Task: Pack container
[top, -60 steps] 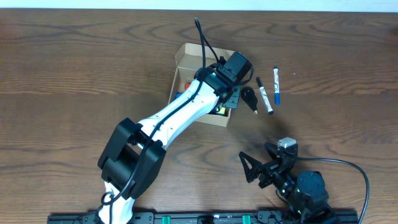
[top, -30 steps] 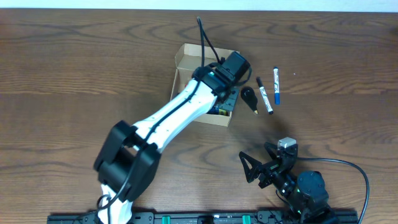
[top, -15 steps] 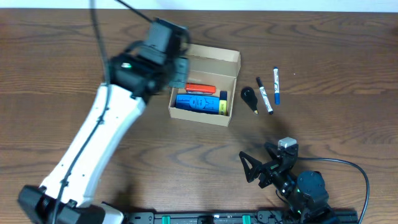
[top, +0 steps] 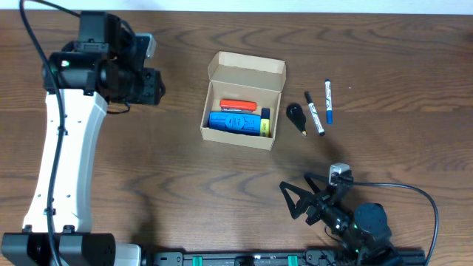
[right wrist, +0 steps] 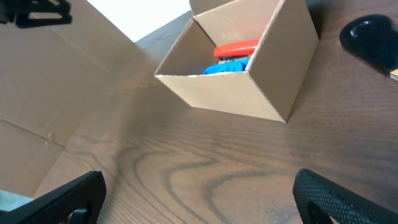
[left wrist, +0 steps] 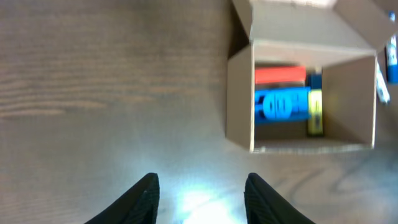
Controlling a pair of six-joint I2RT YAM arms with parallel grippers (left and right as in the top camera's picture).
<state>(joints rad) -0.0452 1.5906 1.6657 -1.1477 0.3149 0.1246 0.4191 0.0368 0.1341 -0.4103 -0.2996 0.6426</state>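
Note:
The tan cardboard container [top: 244, 105] stands open at the table's middle, its flap lid [top: 247, 72] raised at the far side. Inside lie a red item [top: 238, 105], a blue item [top: 233, 122] and a yellow marker [top: 264, 124]. It also shows in the left wrist view [left wrist: 311, 87] and the right wrist view [right wrist: 242, 68]. My left gripper [top: 151, 87] is open and empty, far left of the container. My right gripper [top: 304, 201] is open and empty near the front edge.
Right of the container lie a black bulb-shaped item [top: 296, 115], a black-and-white pen [top: 315, 113] and a blue pen [top: 328, 102]. The black item shows at the right wrist view's edge [right wrist: 373, 37].
My left arm has lifted away from over the container and swung far to the left, uncovering the items inside. The right arm has barely moved.

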